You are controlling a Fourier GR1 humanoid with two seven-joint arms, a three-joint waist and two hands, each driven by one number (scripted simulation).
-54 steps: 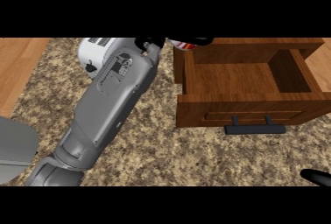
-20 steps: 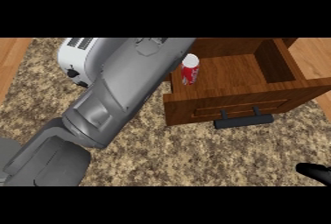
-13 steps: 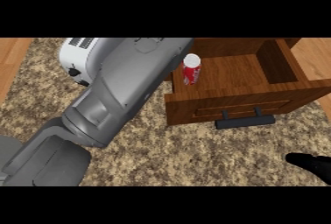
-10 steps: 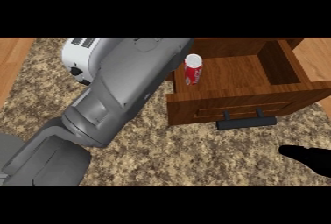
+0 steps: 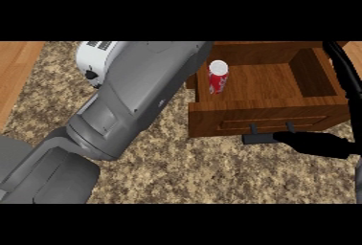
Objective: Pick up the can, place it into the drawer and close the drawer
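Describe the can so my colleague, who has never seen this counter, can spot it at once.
Find the open wooden drawer at the right of the speckled stone counter. Inside it, at its left end beside the big grey forearm, stands the can. It is upright, red with a pale top, and the only thing in the drawer.

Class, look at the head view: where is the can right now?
The can stands upright inside the open drawer, at its left end, beside the left forearm.
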